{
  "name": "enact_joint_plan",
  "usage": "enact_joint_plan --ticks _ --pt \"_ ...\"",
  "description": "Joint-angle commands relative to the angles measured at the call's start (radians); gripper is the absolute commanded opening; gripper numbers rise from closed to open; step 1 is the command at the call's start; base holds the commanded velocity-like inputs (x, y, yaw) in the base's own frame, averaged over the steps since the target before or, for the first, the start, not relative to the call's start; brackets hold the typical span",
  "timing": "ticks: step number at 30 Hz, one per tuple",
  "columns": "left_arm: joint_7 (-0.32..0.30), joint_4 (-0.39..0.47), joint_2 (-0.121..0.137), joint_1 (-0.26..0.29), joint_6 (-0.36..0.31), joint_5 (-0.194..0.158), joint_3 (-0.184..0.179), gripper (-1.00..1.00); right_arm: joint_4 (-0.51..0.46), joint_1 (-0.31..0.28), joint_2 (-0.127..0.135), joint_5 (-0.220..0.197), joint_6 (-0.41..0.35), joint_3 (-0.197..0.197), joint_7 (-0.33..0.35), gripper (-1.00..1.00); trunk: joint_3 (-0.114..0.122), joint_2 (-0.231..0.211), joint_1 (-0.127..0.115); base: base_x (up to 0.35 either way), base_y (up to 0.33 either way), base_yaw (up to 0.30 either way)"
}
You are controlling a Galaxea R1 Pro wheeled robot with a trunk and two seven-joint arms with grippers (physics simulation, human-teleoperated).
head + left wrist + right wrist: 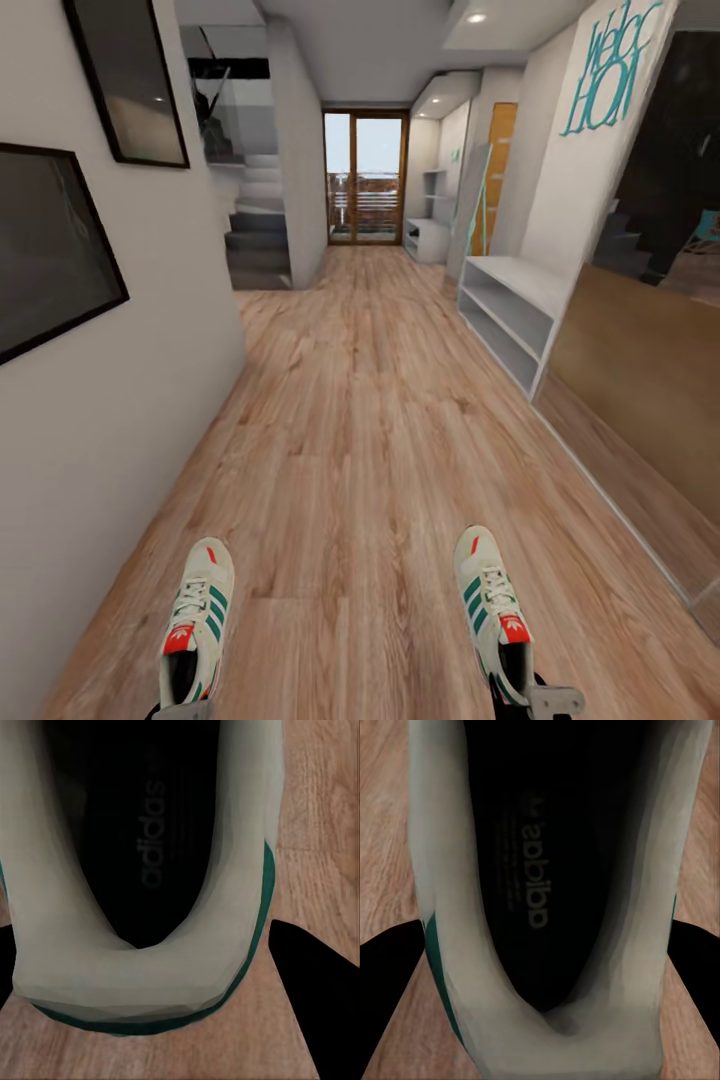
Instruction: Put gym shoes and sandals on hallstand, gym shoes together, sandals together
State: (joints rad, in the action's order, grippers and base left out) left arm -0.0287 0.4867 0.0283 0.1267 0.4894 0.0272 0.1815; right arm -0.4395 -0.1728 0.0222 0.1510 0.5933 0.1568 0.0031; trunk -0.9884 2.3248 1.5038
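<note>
The heel of the left gym shoe [197, 625] is cut off by the lower edge of the head view, and the heel of the right gym shoe [493, 610] is partly hidden behind the right gripper [545, 700]. The far shelving [430, 215] beside the glass door [366, 178] is too small to tell what it holds.

Evenly bright render, daylight from far door [366, 178], wrist views blurry.

We see our fingers [311, 997] as flat, matte black wedges with no markings, and at the head view's lower edge a pale grey metal bracket [556, 700] on black housing.
</note>
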Motion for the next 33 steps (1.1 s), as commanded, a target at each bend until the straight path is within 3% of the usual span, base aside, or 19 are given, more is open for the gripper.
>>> enact_joint_plan --ticks 1,33 --pt "-0.002 0.0 0.0 0.001 0.003 0.004 0.004 -1.0 0.001 -0.001 -0.001 0.011 0.003 0.006 0.0 -1.0 -0.001 0.0 0.0 0.338 0.0 -0.067" --pt "-0.002 -0.001 0.001 0.001 0.003 0.002 0.005 -1.0 0.001 -0.001 -0.001 0.011 0.003 0.007 -0.005 -1.0 0.016 0.0 0.0 0.338 0.0 -0.004"
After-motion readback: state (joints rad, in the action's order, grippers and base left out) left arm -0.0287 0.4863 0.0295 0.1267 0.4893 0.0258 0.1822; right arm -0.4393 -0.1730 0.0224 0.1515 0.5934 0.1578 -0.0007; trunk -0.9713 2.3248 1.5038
